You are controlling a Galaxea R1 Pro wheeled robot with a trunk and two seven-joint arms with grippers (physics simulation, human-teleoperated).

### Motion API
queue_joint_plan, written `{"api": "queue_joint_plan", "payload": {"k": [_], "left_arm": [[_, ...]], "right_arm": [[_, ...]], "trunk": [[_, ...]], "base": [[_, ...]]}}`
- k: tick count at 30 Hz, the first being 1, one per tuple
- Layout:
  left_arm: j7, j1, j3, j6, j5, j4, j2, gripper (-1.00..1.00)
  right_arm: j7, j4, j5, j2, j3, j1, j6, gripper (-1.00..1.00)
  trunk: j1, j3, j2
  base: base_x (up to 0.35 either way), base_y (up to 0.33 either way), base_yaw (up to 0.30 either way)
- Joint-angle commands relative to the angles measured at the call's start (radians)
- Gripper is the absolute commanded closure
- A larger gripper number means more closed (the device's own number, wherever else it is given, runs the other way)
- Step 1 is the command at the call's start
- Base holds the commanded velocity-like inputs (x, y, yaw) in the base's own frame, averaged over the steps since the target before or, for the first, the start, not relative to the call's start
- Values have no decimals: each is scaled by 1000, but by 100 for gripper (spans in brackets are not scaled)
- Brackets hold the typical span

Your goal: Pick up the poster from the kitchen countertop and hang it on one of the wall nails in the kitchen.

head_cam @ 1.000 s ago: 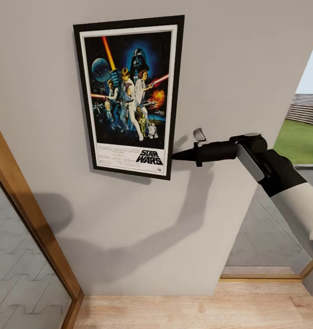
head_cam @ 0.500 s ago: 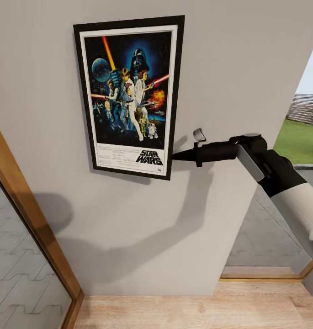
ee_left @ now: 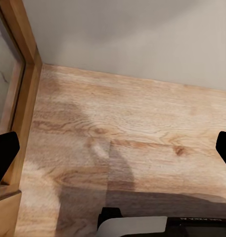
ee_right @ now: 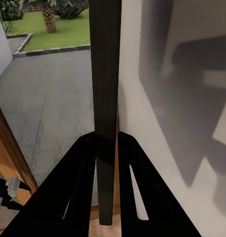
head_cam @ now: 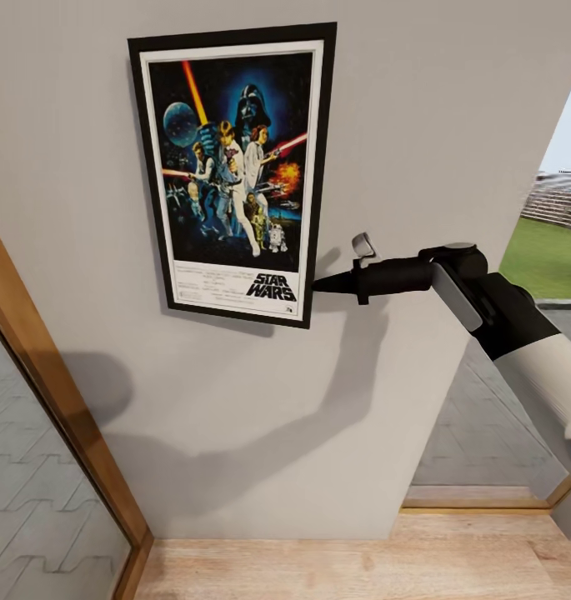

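**Poster up near the wall, right gripper pinching its edge**

Up by the grey wall (head_cam: 435, 125), the poster (head_cam: 231, 171) is held upright a little way off it, leaning a touch to one side, its "STAR WARS" lettering at the bottom. The right gripper (head_cam: 323, 286) is reaching in from the right and is clamped on the frame's lower right edge; seen from the wrist, its two dark fingers (ee_right: 78, 187) are squeezing the thin black edge of the poster (ee_right: 105, 74) between them. The left gripper (ee_left: 113, 153) is hanging low over the pale wood floor (ee_left: 122, 143), near a wooden door frame (ee_left: 23, 74), its fingertips spread wide apart and holding nothing.
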Motion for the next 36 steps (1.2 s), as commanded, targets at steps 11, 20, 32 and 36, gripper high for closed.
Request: {"api": "queue_joint_plan", "payload": {"k": [11,20,32,36], "left_arm": [[-5,0,2,-1,1,-1,0,-100],[-5,0,2,-1,1,-1,0,-100],[-5,0,2,-1,1,-2,0,-100],[-5,0,2,-1,1,-2,0,-100]], "right_arm": [[-1,-1,-10,-1,3,-1,10,100],[4,0,-13,-1,4,-1,10,100],[75,0,-35,-1,4,-1,10,100],[106,1,-33,0,4,-1,11,100]], "trunk": [[1,-2,-2],[1,-2,-2],[1,-2,-2],[1,-2,-2]], "base": [[0,0,0],[0,0,0],[0,0,0],[0,0,0]]}}
